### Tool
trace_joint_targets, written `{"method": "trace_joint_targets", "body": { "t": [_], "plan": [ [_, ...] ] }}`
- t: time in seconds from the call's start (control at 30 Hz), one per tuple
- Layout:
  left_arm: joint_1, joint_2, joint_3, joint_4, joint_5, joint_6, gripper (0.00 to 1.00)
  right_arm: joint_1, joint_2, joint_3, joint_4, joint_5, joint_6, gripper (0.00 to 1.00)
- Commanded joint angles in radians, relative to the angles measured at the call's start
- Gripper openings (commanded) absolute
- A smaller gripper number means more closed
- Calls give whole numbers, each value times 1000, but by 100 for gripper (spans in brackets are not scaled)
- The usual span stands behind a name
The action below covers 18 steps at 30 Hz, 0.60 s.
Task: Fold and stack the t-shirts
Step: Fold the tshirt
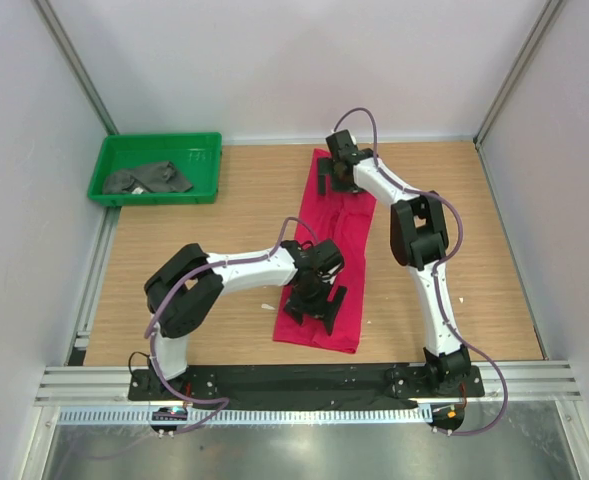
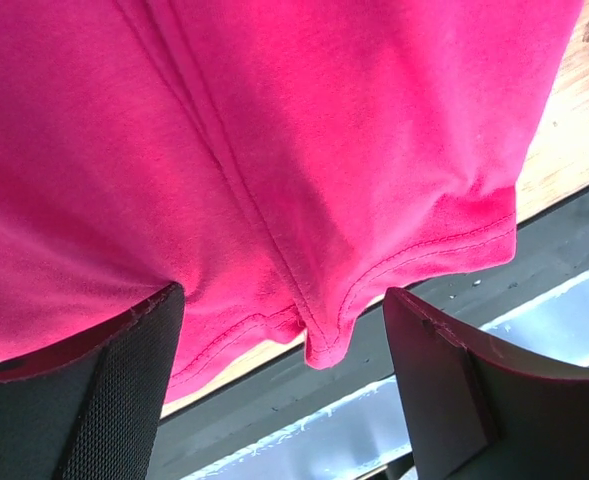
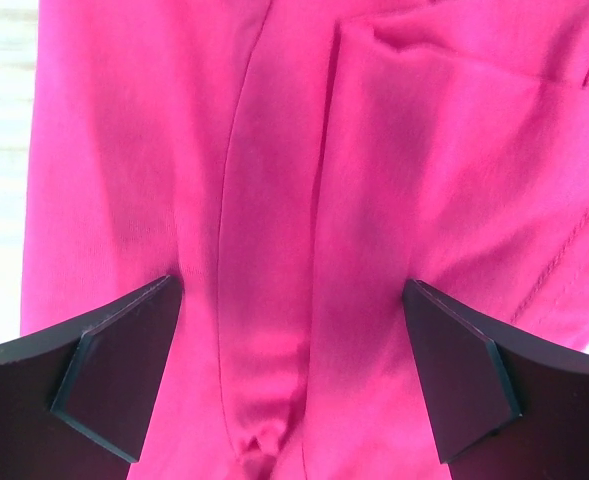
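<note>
**Both grippers open over the red shirt, nothing gripped**

Left arm: base at the bench's (image 1: 224, 220) near-left corner, elbow raised, forearm running right. Left gripper (image 1: 314, 308) points down over the near end of the red t-shirt (image 1: 339, 235). In the wrist view its fingers (image 2: 124, 390) are spread wide, straddling the hemmed near end of the shirt (image 2: 324, 150) with nothing pinched between them. The left finger sits against the cloth edge; can't tell whether it's pressing. That hem lies at the near edge, just short of the black base plate (image 1: 304, 380).

The red t-shirt is folded into a long narrow strip, running from near-centre of the bench to the far edge.

Right arm: base at the near-right corner, stretched well out, wrist bent left over the far end of the strip. Right gripper (image 1: 334, 180) is fully open. In the wrist view its fingers (image 3: 124, 370) stand apart over layered red folds (image 3: 274, 150) with a seam between them. Can't tell whether the tips touch the cloth.

The dark grey t-shirt (image 1: 149, 178) lies crumpled in the green tray (image 1: 159, 140) at the far-left corner, well apart from both grippers.
</note>
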Motion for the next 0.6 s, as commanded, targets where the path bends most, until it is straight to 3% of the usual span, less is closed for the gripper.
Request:
{"method": "trace_joint_targets", "body": {
  "t": [0.0, 0.17, 0.3, 0.37, 0.43, 0.57],
  "plan": [
    [4, -60, 7, -9, -44, -7, 82, 8, -149, 7, -86, 14, -30, 100],
    [32, -236, 33, -41, -117, -32, 83, -6, -275, -19, -143, 45, -1, 100],
    [117, -374, -6, -70, -144, -38, 82, -102, -335, -68, -233, -168, 76, 100],
    [165, -457, -52, -70, -133, -47, 82, -156, -381, -116, -256, -366, 157, 100],
    [248, -512, -155, -49, -84, -61, 80, -218, -440, -273, -241, -529, 188, 100],
    [381, -610, -347, 60, 71, -119, 74, -212, -704, -576, -224, -558, 171, 97]
  ]
}}
